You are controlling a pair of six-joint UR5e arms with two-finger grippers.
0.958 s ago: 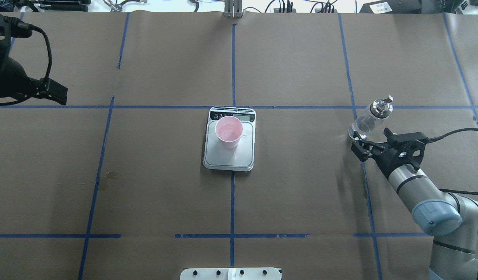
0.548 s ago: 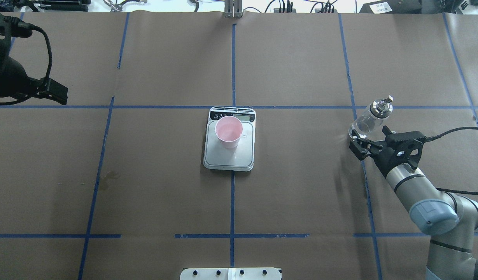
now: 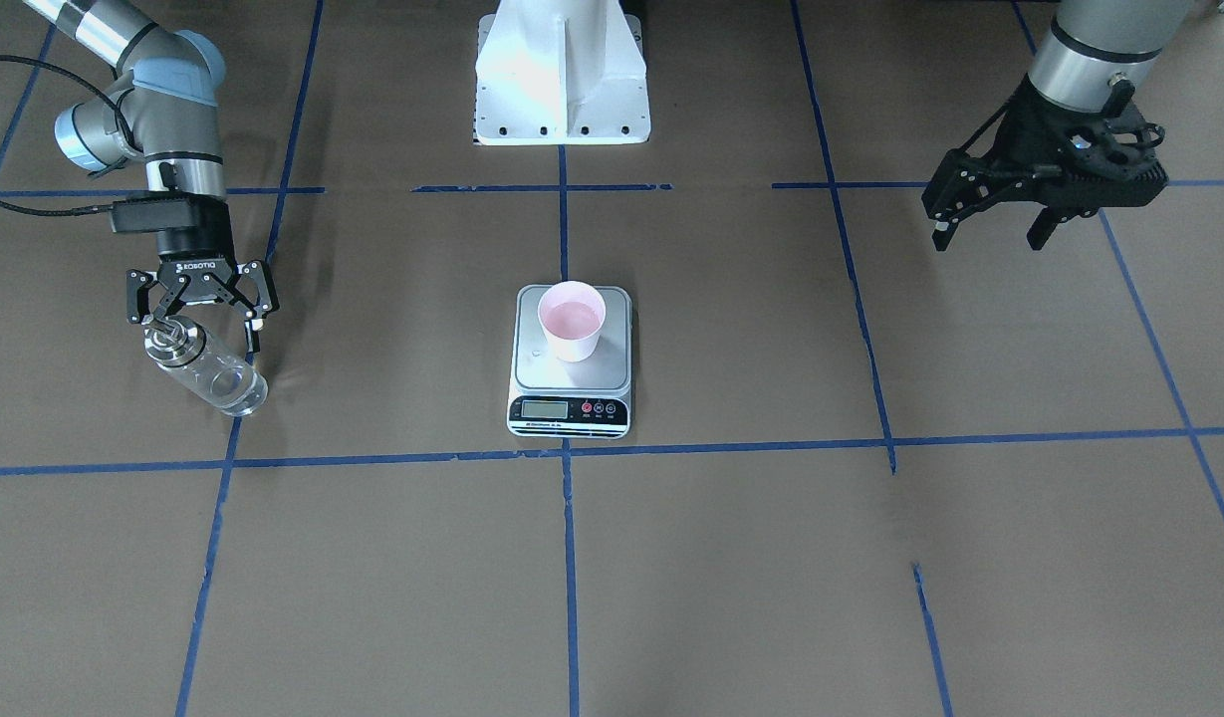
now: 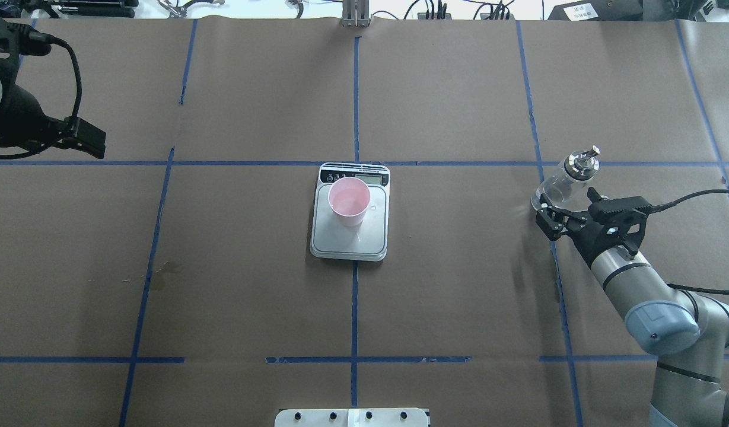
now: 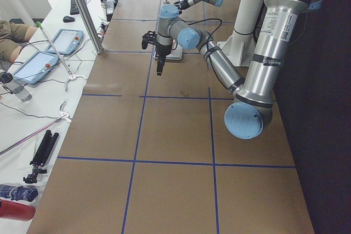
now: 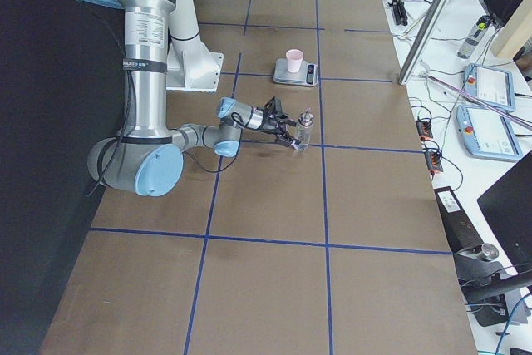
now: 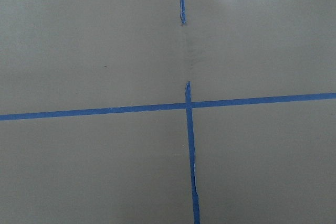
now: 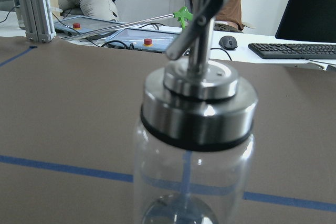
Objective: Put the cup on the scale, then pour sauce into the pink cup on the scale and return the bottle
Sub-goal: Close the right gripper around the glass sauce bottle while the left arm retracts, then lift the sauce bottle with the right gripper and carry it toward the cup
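The pink cup [image 3: 570, 321] stands upright on the steel platform of the scale [image 3: 612, 363] at the table's middle; both show from overhead, cup [image 4: 349, 200] and scale [image 4: 373, 237]. The clear glass bottle [image 3: 208, 373] with silver spout stands upright on the table at my right side, with clear liquid low inside. It also shows from overhead [image 4: 563, 181] and fills the right wrist view [image 8: 194, 145]. My right gripper [image 3: 195, 324] is open, its jaws spread just behind the bottle on the robot's side, not clamped on it. My left gripper [image 3: 988, 234] is open and empty, high and far from the scale.
Brown paper with blue tape lines covers the table [image 4: 459, 296]. The robot's white base [image 3: 562, 80] is behind the scale. Monitors, keyboards and seated people are beyond the table's far edge [image 8: 294, 48].
My right gripper has shifted slightly beside the bottle and stays open. The bottle, cup and scale have not moved. The left arm has barely moved.
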